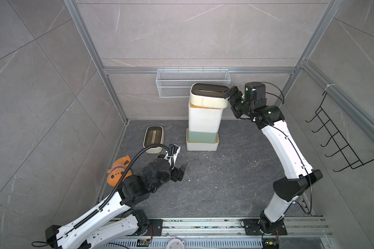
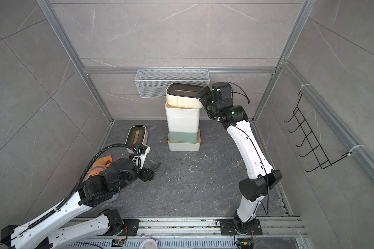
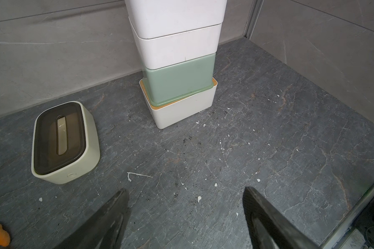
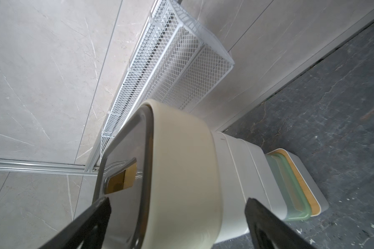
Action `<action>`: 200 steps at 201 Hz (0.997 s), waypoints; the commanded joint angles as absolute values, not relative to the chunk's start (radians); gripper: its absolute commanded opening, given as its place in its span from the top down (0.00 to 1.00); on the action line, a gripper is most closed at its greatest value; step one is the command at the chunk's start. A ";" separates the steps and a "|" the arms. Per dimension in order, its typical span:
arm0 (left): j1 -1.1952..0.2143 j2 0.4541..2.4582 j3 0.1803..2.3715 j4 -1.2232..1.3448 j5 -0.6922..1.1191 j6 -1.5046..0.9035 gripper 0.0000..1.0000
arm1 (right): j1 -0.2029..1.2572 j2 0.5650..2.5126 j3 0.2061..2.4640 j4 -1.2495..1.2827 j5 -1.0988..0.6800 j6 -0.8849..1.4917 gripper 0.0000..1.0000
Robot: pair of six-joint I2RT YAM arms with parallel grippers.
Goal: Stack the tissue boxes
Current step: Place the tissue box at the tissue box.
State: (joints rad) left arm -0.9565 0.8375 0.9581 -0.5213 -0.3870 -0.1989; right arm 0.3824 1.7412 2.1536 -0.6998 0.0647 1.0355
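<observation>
Closest to me, the left gripper [image 1: 181, 172] hangs well above the dark stone floor [image 1: 235, 183]. Its fingers are spread wide and there's nothing between them, just bare floor underneath. Right next to that arm, on the side by the wall, is an orange plush toy [image 1: 113, 177], half hidden behind the arm's cable hose.

A bit further back sits the lone cream box [image 1: 153, 140], dark brown lid up. It's flat on the floor, off on its own and well apart from everything else.

Then the stack [image 1: 203, 120], roughly mid-floor toward the back. The bottom white box [image 1: 201, 147] has a bamboo lid and the sage green box [image 1: 201, 137] sits on that. Then come the white boxes [image 1: 204, 114], though I honestly can't count those cleanly from here. A sliver of bamboo lid shows on the uppermost one.

On the very top is the top cream box [image 1: 209, 101] with a dark lid. It's crooked, tilted a little and poking out past the box below on the right arm's side.

The right gripper [image 1: 230, 94] is up at that overhanging end, jaws as wide as they go. One finger is above the lid and the other below the base, with a gap showing, so it's straddling rather than clamping. I can't tell if either finger touches.

Behind it all, a white wire mesh basket [image 1: 181, 86] hangs on the back wall [image 1: 181, 38].
</observation>
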 commanded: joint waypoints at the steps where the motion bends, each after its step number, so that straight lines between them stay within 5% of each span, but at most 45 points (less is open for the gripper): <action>1: -0.951 0.858 1.018 -0.472 -0.369 -0.237 0.15 | 0.377 1.680 2.135 -0.682 0.101 0.972 0.00; 58: -0.926 0.981 1.225 -0.478 -0.321 -0.343 0.11 | 0.301 1.586 2.012 -0.550 -0.014 0.780 0.00; 90: -0.703 1.079 1.352 -0.413 0.007 -0.480 0.10 | 0.216 1.540 1.856 -0.293 -0.254 0.792 0.00; 136: -0.414 1.296 1.610 -0.373 0.308 -0.568 0.00 | 0.190 1.663 2.021 -0.335 -0.403 0.826 0.00; 200: -0.276 1.690 2.085 -0.455 0.508 -0.594 0.00 | 0.189 1.777 2.178 -0.415 -0.462 0.870 0.00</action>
